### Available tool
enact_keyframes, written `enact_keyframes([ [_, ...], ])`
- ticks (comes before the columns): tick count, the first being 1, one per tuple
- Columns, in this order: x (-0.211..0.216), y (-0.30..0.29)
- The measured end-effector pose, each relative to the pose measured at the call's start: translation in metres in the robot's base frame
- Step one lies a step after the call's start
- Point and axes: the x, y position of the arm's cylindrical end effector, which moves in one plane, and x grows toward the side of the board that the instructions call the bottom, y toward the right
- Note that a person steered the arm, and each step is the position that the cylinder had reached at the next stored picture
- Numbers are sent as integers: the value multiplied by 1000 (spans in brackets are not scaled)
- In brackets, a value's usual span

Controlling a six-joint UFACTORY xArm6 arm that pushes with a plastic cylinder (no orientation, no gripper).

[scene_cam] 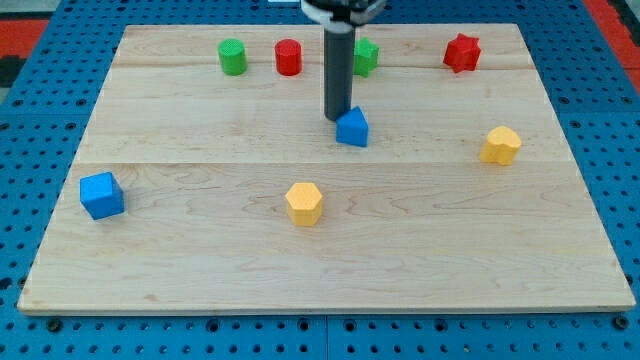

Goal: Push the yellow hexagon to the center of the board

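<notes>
**A:** Where was my tip (337,119) at that moment?

**B:** Up past the middle of the board (200,270), touching or very nearly touching the upper left side of the small blue block (352,128), the one with a peaked top. It was a bare rod, so there was nothing to open or close, and it held nothing.

**A:** And the yellow hexagon (304,203)?

**B:** It lay toward seven o'clock from the tip, well apart from it, a little below and left of the board's middle. A second yellow block (501,145) sat out at about four o'clock from the tip, near the right edge; its shape was different, a heart.

**A:** So which way did the push have to go?

**B:** In my judgement toward one o'clock, and only a short way. That meant the tip first had to travel round to the hexagon's seven o'clock side.

**A:** Any containers?

**B:** None. Only loose blocks: a blue cube (102,195) far left, and green (232,56), red (288,57), green (366,55) and a red star (461,52) along the top.
</notes>
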Motion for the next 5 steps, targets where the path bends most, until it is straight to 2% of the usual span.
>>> enact_keyframes([
  [1, 15, 17],
  [2, 12, -4],
  [3, 75, -19],
  [4, 136, 24],
  [5, 174, 0],
])
